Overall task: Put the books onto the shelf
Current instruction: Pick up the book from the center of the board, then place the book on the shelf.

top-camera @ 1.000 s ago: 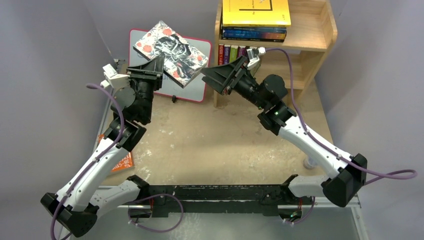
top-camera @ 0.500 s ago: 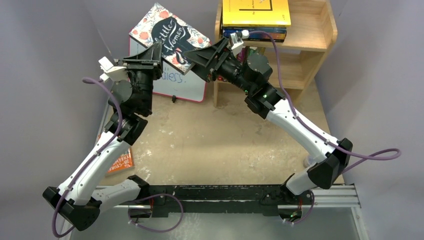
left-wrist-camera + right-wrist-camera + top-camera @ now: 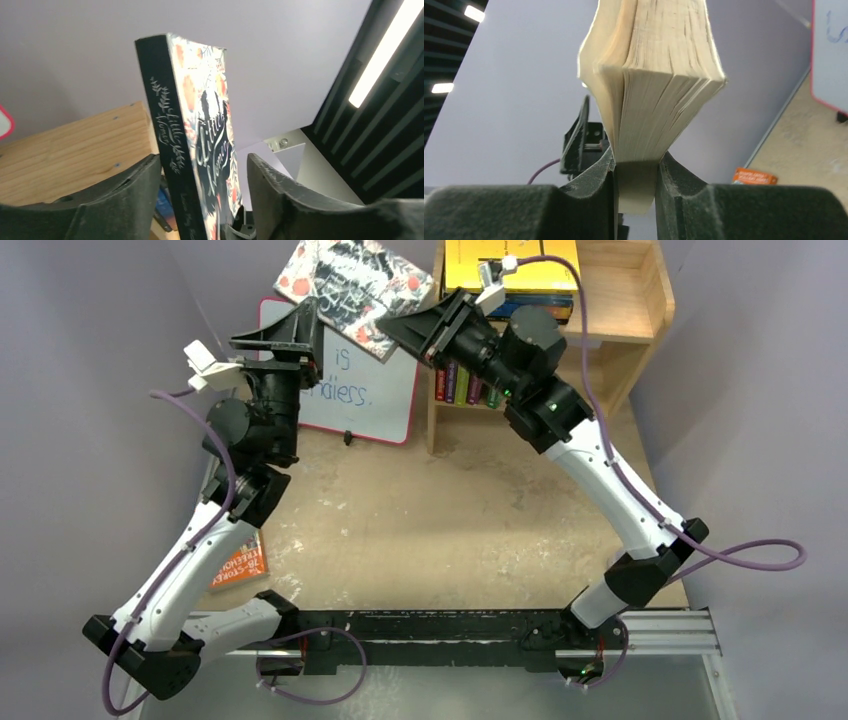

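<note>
The floral black paperback "Little Women" [image 3: 355, 285] is up in the air, above the pink-edged whiteboard [image 3: 385, 390] and just left of the small light wooden two-tier shelf [image 3: 625, 310]. The right end effector [image 3: 425, 325] pinches the book's page edge tight between its two fingers, and the pages fan out above them. The left end effector [image 3: 295, 335] is spread wide. In the left wrist view the book's black spine [image 3: 172, 145] stands between its fingers [image 3: 135, 195], with a gap on the cover side.

On the shelf's top tier a yellow book [image 3: 535, 265] lies flat on dark blue ones. Purple, red and green books [image 3: 465, 380] stand upright on the lower tier. An orange book [image 3: 240, 562] lies on the tan worktop [image 3: 440, 520], partly under the left arm.
</note>
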Controlling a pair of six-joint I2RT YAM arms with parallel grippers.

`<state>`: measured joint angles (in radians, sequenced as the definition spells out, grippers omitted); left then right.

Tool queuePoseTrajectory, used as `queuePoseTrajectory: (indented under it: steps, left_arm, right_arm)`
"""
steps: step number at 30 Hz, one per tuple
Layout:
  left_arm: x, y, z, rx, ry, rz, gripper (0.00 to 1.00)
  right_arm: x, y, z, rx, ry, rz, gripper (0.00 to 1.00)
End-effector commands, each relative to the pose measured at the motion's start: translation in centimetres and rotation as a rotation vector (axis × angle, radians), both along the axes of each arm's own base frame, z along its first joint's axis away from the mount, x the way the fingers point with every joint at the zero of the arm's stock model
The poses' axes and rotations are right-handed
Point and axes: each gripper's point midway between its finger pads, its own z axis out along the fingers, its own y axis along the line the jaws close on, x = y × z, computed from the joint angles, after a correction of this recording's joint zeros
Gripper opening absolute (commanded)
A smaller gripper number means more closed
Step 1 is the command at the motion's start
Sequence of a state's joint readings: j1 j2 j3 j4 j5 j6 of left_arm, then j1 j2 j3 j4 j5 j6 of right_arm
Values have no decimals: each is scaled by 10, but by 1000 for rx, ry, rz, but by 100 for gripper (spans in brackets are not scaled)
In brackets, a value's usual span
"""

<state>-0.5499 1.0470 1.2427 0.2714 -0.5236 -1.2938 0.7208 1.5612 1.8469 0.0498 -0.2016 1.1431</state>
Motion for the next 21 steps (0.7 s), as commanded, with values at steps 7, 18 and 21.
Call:
queuePoseTrajectory:
  steps: [7,18,21]
  left_arm:
    - [-25,-26,75,265,-186,-80,71]
    - [26,-73,46,482,-100,-185,72]
    - [37,-85,43,551,-106,-201,72]
  right_arm:
    - [18,-101,95,-126,-431,-161,0]
    - [35,-180,79,-250,-458,-86,0]
    - [43,-198,66,-242,-394,-71,0]
